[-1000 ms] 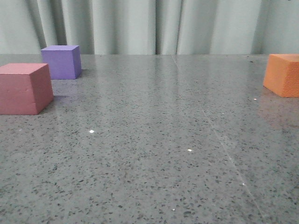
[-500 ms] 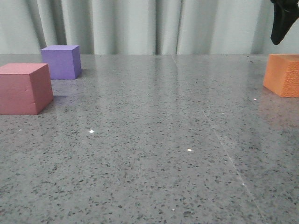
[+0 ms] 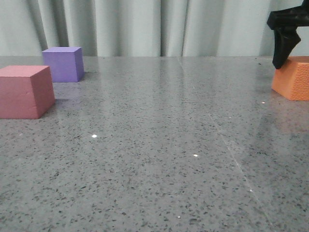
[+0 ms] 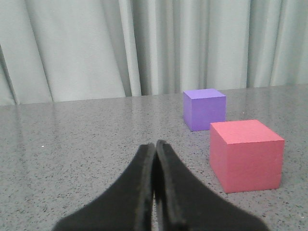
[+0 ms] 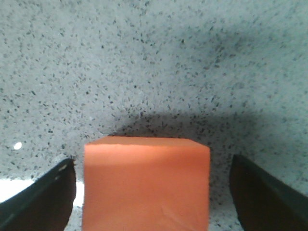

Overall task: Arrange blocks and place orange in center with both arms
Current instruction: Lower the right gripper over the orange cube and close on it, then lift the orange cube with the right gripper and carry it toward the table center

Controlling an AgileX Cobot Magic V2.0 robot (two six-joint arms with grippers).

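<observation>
Speckled grey stone table (image 3: 159, 159), spanning the whole front view, backed by a pale pleated curtain (image 3: 145, 24). 3 foam cubes resting on the table: pinkish-red cube (image 3: 25, 92) at the near left edge; purple cube (image 3: 63, 64) just behind it, apart from it, nearer the curtain; orange cube (image 3: 293, 77) at the far right edge, partly cut off by the frame, well apart from the other 2. Right gripper (image 5: 151, 192) spread wide, 1 finger (image 5: 41, 197) on each side of the orange cube, a gap visible on both sides, nothing grasped; in the front view, 1 black finger (image 3: 282, 43) hanging at the cube's left upper corner. Left gripper (image 4: 155, 159) pressed fully together, empty, low over the table, pointing toward the curtain with the purple and pinkish-red cubes off to 1 side.
</observation>
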